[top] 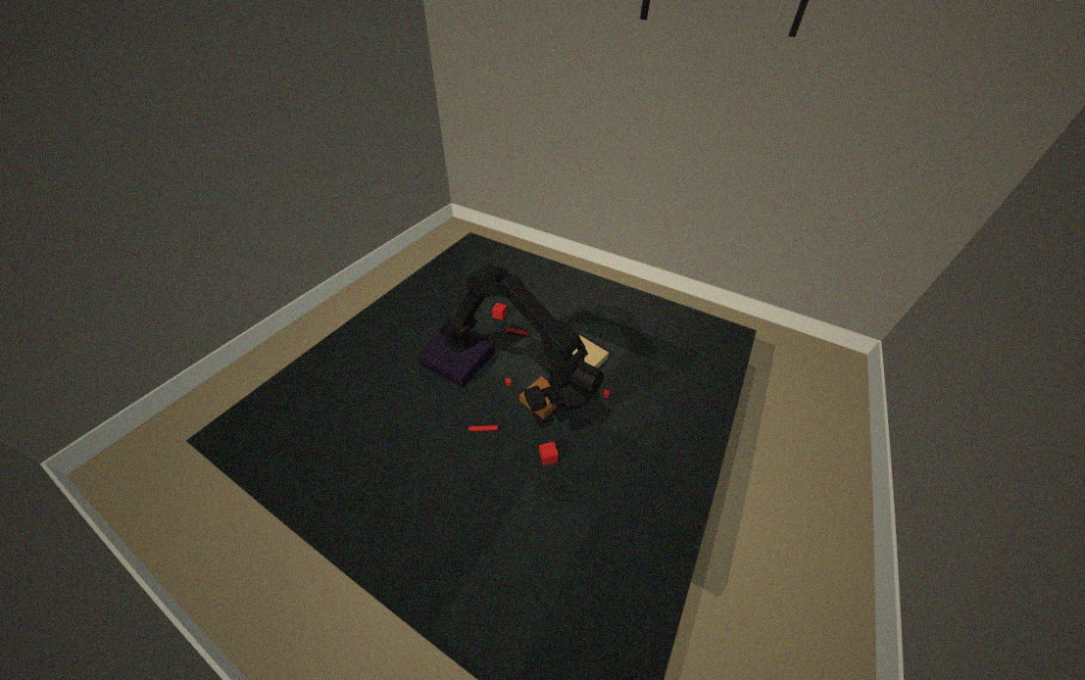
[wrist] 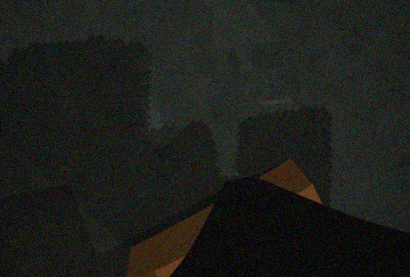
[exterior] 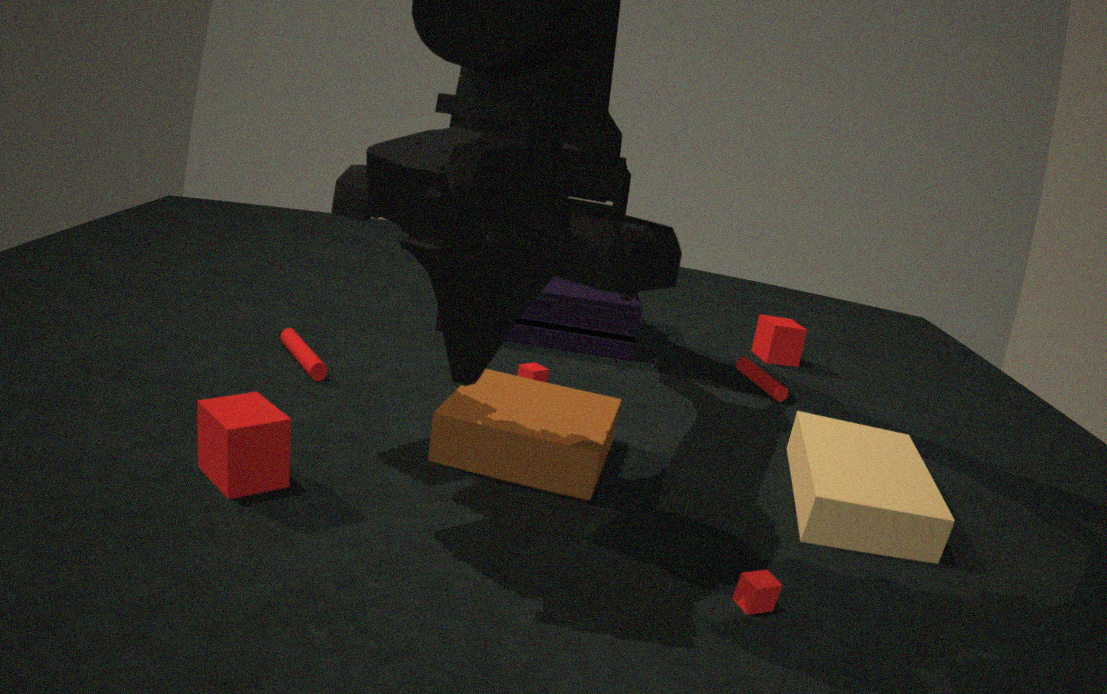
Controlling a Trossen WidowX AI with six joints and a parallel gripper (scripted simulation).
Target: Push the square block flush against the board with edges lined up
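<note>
A squarish orange-brown piece [top: 524,398] [exterior: 506,456] [wrist: 171,236] lies flat at the middle, partly shaded and partly covered by the arm. A thick cream piece [top: 594,352] [exterior: 872,469] lies flat to its right in the exterior view, turned at a different angle, with a wide gap between them. Which is the square block and which the board is not certain. My gripper [exterior: 464,380] [wrist: 241,192] is shut and empty, pointing down at the orange-brown piece's far left corner. In the wrist view it covers part of that piece. Contact cannot be told.
Red cubes of two sizes stand about, including a large one [top: 548,453] [exterior: 243,443] left of the orange-brown piece and a small one [top: 606,393] [exterior: 756,592] near the cream piece. Red rods [exterior: 304,354] [exterior: 762,380] lie farther back. The purple base [top: 455,359] [exterior: 583,314] stands behind.
</note>
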